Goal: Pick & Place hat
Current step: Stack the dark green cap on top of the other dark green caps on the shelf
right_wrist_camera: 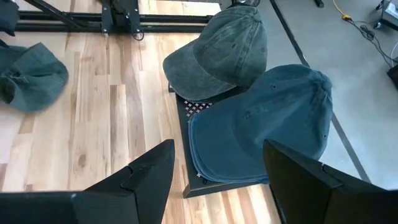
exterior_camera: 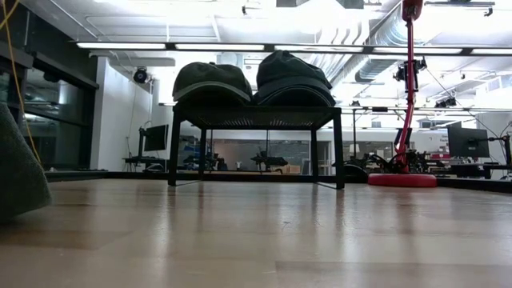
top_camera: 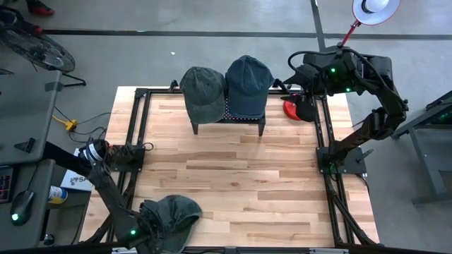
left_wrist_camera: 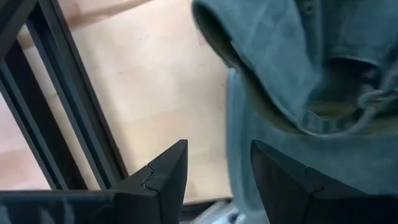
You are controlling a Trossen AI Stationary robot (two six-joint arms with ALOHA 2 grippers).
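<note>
A loose green hat (top_camera: 171,217) lies crumpled on the wood near the table's near left corner; it also shows at the low view's left edge (exterior_camera: 16,172). My left gripper (top_camera: 145,236) is open right beside it. In the left wrist view (left_wrist_camera: 217,149), the hat's edge (left_wrist_camera: 239,155) reaches into the gap between the fingers. Another green hat (top_camera: 203,92) and a blue hat (top_camera: 248,83) rest on a low black rack (top_camera: 240,118) at the far side. My right gripper (right_wrist_camera: 217,146) hangs open above the rack's right end, clear of both hats. My left gripper stands over the loose hat's edge (left_wrist_camera: 239,155), with one finger (left_wrist_camera: 292,186) in front of the cloth and the other (left_wrist_camera: 165,174) over bare wood. I cannot tell whether either finger touches the hat, which lies slack on the table.
A black metal frame (top_camera: 134,141) borders the tabletop, and one bar of it (left_wrist_camera: 74,124) runs close beside my left gripper. A red lamp base (top_camera: 300,109) stands right of the rack. Bare wood (top_camera: 240,183) stretches between the rack and the loose hat.
</note>
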